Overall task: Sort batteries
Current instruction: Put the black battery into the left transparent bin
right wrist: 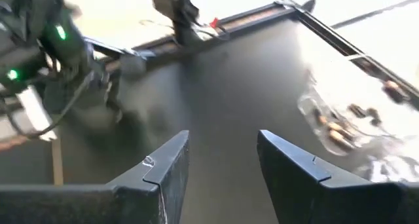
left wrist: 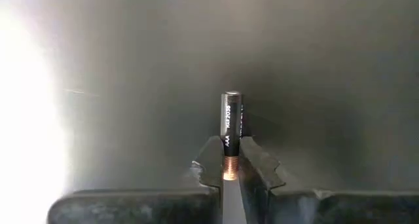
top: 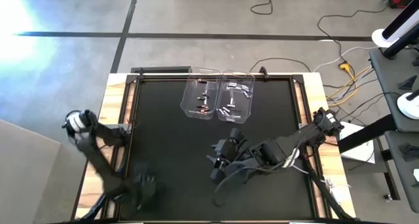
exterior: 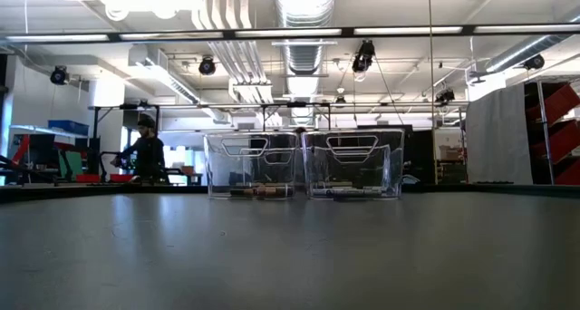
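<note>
Batt (left wrist: 230, 122) marked "AAA", pinched by left gripper (left wrist: 230, 175).

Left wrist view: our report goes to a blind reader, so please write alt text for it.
The left tool is shut on a dark battery by its copper-coloured end, and the battery points away from the camera over a dark table.

1. Left gripper (left wrist: 230, 175) closed on a single battery (left wrist: 231, 129), pinched at its copper-coloured end.
2. Battery body is black with "AAA" print, sticking out forward from the fingertips (left wrist: 256, 160).
3. Behind it: dark table mat (left wrist: 327, 73), bright glare along one edge.
</note>
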Available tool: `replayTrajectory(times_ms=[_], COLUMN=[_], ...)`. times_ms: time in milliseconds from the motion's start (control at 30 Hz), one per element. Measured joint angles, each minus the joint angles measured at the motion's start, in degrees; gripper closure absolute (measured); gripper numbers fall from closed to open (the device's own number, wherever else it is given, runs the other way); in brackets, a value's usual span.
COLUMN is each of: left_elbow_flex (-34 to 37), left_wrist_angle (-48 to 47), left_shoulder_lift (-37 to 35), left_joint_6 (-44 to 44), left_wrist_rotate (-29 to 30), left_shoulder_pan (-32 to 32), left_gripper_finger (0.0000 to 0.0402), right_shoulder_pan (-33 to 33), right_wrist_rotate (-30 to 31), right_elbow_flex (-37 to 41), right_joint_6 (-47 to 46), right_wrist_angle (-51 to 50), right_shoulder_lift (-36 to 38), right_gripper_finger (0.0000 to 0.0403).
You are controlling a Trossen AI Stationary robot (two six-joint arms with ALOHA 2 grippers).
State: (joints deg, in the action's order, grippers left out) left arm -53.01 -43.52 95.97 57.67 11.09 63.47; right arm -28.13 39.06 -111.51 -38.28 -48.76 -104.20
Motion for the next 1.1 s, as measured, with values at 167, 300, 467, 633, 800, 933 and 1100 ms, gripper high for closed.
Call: replayTrajectory(times_ms=[167, 300, 467, 633, 800, 933, 1100], left_elbow_flex=[1.0, 1.2, 0.8, -3.7, -10.8, -18.5, -30.7], left_wrist_angle=[-7.8, -6.0, -0.4, 4.8, 7.2, 6.5, 1.8], left_shoulder_lift=[-9.5, -18.2, -26.4, -28.1, -21.7, -12.1, 1.4], left_joint_6=[-3.6, -12.9, -29.8, -46.5, -58.7, -65.7, -74.0], left_wrist_rotate=[8.7, 14.0, 13.4, 5.8, -3.5, -6.1, -7.3], left_shoulder_pan=[-8.1, -18.6, -36.4, -58.2, -78.9, -89.6, -94.0], left_gripper_finger=[0.0397, 0.0397, 0.0398, 0.0398, 0.0399, 0.0399, 0.0399], right_shoulder_pan=[3.9, 7.2, 11.5, 15.3, 17.9, 18.7, 18.7], right_wrist_rotate=[-1.7, -3.4, -6.6, -6.5, -6.5, -6.5, -6.5], right_elbow_flex=[0.2, 0.2, 0.2, 0.2, 0.2, 0.6, 1.2], right_joint_6=[1.8, 8.0, 16.6, 23.4, 26.1, 25.5, 22.6], right_wrist_angle=[-4.8, -5.1, -6.2, -8.5, -13.5, -19.5, -25.6], right_shoulder_lift=[-0.1, 0.0, 2.4, 6.8, 10.5, 12.3, 14.2], right_gripper_finger=[0.0232, 0.0223, 0.0218, 0.0227, 0.0235, 0.0235, 0.0224])
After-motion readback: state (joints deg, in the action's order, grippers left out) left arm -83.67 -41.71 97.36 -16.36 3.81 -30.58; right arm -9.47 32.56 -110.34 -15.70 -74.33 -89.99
